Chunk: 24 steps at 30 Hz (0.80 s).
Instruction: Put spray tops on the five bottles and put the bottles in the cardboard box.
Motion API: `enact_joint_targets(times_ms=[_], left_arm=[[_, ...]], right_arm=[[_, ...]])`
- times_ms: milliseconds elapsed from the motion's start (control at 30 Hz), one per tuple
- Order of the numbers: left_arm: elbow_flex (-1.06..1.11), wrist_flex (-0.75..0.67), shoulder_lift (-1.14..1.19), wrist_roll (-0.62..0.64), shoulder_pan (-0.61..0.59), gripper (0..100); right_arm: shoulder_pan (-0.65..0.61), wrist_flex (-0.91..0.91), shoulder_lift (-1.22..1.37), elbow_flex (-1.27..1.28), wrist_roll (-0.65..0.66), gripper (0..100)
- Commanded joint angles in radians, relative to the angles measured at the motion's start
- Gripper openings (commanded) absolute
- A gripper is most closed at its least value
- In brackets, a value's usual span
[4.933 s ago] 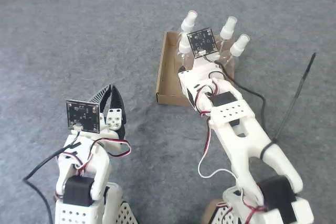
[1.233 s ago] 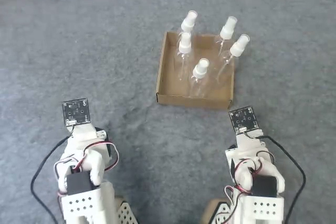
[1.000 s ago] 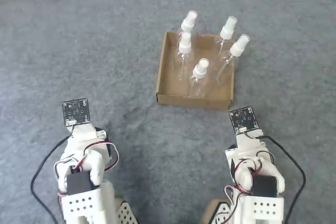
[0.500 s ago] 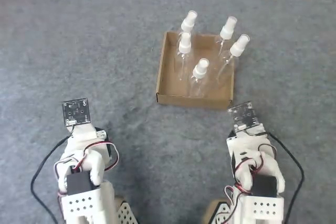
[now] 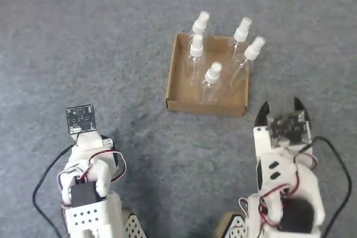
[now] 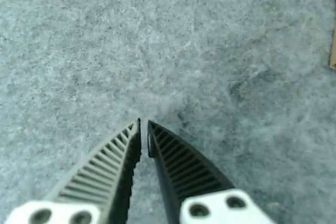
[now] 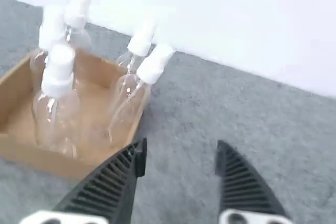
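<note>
My right pincer [image 5: 280,107] spread wide, empty, hung above grey carpet [image 5: 111,54] just off near right corner of cardboard box [image 5: 205,106]. My left pincer [image 6: 143,124] pressed together, empty, well apart from box. Five bottles [image 5: 211,86] stood in box, two leaning right, white spray tops [image 5: 213,72] on.

Hidden, cropped and unclear items

Cardboard box [image 6: 333,51]: a sliver only, cut by the frame edge, well off to one side ahead of the left claw [image 6: 144,123]. Bottles [image 7: 58,93], ahead of the right claw [image 7: 181,145]: smeared; seating of spray tops [image 7: 152,64] cannot be told. Box's near corner: behind one finger of that claw. Both claws' roots: cropped. High view: camera board [image 5: 80,119] covers the left claw.
</note>
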Motion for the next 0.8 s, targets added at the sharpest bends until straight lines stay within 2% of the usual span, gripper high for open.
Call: enact_joint_targets(times_ms=[0,133,267,500,767], left_arm=[[-0.004,-0.011,-0.008,0.011,0.003,1],[-0.004,-0.011,-0.008,0.011,0.003,1],[-0.004,-0.011,-0.008,0.011,0.003,1],[-0.004,-0.011,-0.008,0.009,0.003,1],[-0.004,-0.011,-0.008,0.009,0.003,1]], right_arm=[[-0.001,-0.082,0.291,-0.19,-0.054,14.8],[-0.002,-0.096,0.598,-0.376,-0.124,13.2],[0.004,-0.096,0.851,-0.565,-0.255,13.0],[0.005,-0.15,1.145,-0.807,-0.451,12.9],[-0.002,-0.229,1.339,-0.942,-0.485,13.2]])
